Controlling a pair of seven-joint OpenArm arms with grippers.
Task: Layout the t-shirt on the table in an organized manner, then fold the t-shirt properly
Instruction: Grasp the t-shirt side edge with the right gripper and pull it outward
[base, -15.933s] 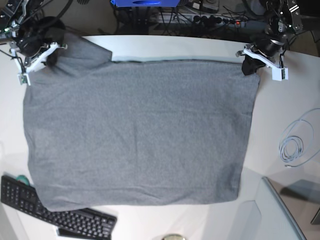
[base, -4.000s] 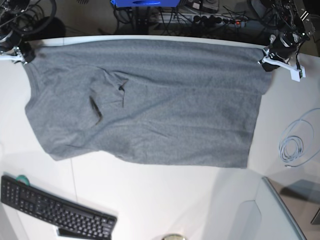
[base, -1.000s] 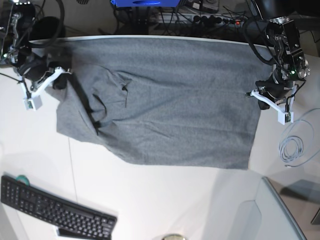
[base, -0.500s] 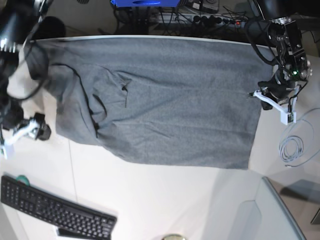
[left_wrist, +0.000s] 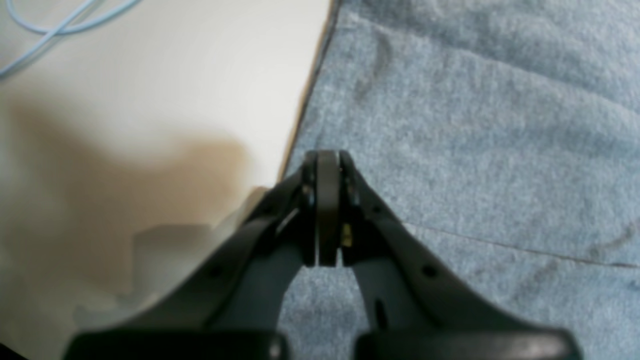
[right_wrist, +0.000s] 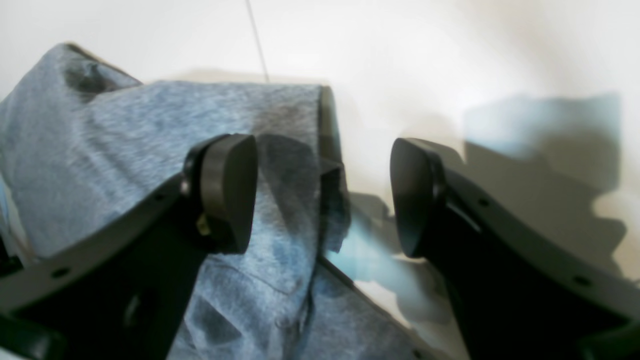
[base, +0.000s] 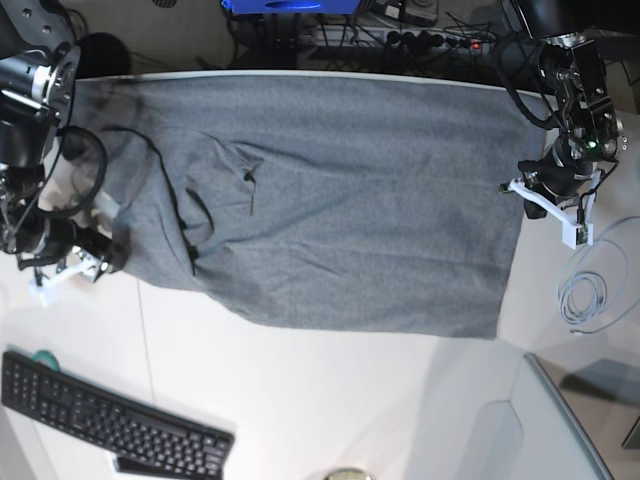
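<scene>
The heather-grey t-shirt (base: 350, 200) lies spread across the far half of the white table (base: 300, 400), with wrinkles and a folded-over flap on its left side. My left gripper (base: 522, 192) is at the shirt's right edge. In the left wrist view the left gripper (left_wrist: 322, 165) is shut, pads together with no cloth showing between them, its tip just over the fabric (left_wrist: 475, 150) beside the hem. My right gripper (base: 105, 258) is at the shirt's lower-left edge. The right wrist view shows the right gripper (right_wrist: 320, 195) open, straddling a doubled edge of the cloth (right_wrist: 100, 150) without gripping it.
A black keyboard (base: 110, 420) lies at the near left corner. A coiled pale-blue cable (base: 585, 290) sits right of the shirt. A clear panel (base: 540, 420) stands at the near right. A thin dark seam (base: 148, 340) runs across the tabletop. Cables and a power strip lie behind the far edge.
My right gripper opened and let go of the shirt's left edge, swung down toward me, then came back in to the lower-left edge. The left gripper moved toward me.
</scene>
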